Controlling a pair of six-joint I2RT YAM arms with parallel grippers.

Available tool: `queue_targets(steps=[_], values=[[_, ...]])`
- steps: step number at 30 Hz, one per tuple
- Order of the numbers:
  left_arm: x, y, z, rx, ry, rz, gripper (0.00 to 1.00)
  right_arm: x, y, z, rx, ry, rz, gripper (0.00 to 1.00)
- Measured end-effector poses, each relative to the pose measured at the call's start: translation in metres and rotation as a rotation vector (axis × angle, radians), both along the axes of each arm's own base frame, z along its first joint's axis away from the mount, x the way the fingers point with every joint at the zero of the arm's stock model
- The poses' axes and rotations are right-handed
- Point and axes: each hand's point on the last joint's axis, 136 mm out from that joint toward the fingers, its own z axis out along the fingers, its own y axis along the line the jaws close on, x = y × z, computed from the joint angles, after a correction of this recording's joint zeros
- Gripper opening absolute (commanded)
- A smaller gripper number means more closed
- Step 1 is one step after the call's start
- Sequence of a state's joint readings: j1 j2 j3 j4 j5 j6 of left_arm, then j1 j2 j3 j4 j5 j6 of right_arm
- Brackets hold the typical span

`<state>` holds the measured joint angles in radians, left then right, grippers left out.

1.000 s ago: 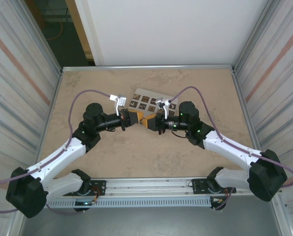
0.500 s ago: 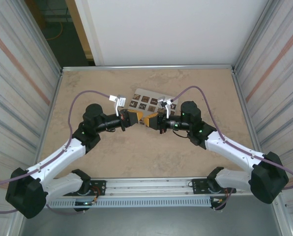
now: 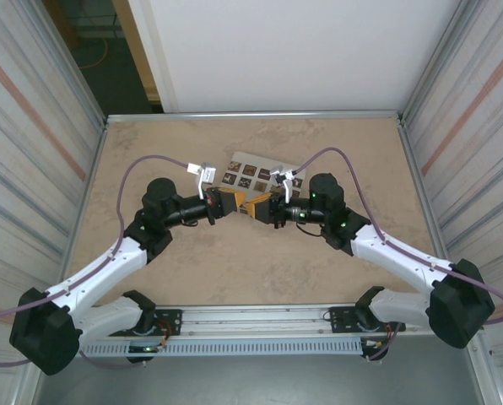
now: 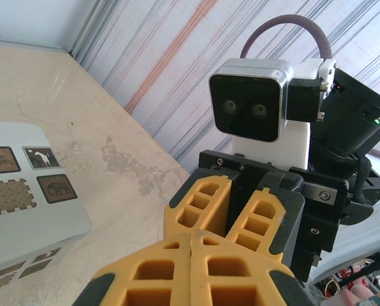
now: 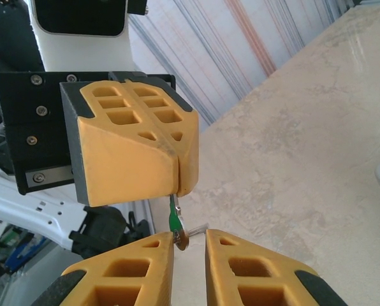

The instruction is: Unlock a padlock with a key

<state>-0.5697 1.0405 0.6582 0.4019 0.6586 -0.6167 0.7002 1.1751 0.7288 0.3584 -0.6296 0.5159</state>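
The two arms are seen meeting tip to tip above the middle of the table, just in front of the white box with dark patterned squares.

The left gripper is found with its yellow fingers pressed together, no gap being visible along the seam. In the right wrist view a thin green sliver with a small metal end, judged to be the key, is seen projecting downward from that seam and is pinched there.

The right gripper is found just below it with its fingers parted by a narrow gap. The key's metal end is observed at the inner tip of one finger, not clamped. Whether actual contact is made cannot be told.
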Motion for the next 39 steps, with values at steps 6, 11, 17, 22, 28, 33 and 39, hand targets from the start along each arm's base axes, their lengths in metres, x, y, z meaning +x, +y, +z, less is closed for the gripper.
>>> queue_targets(steps=[6,11,17,22,28,33,39], values=[[0.0003,0.0001,-0.0001,0.000,0.001,0.002,0.00,0.0007,0.0010,-0.0002,0.002,-0.002,0.001,0.25],[0.0004,0.0002,-0.0005,0.000,0.002,0.003,0.00,0.0000,0.0044,-0.0027,0.001,0.001,0.010,0.27],[0.0000,0.0002,-0.0024,0.000,0.002,0.002,0.00,-0.0009,0.0069,-0.0059,-0.003,0.008,0.018,0.34],[-0.0003,0.0004,-0.0057,0.004,0.008,0.002,0.00,-0.0010,0.0067,-0.0050,-0.002,0.008,0.017,0.35],[-0.0002,0.0006,-0.0060,0.005,0.008,0.003,0.00,-0.0019,0.0059,-0.0021,0.004,0.001,0.017,0.33],[-0.0003,0.0005,-0.0062,0.005,0.009,0.003,0.00,-0.0018,0.0061,-0.0015,0.007,0.002,0.016,0.30],[-0.0002,0.0006,-0.0062,0.005,0.009,0.003,0.00,-0.0020,0.0068,-0.0009,0.010,-0.001,0.018,0.27]])
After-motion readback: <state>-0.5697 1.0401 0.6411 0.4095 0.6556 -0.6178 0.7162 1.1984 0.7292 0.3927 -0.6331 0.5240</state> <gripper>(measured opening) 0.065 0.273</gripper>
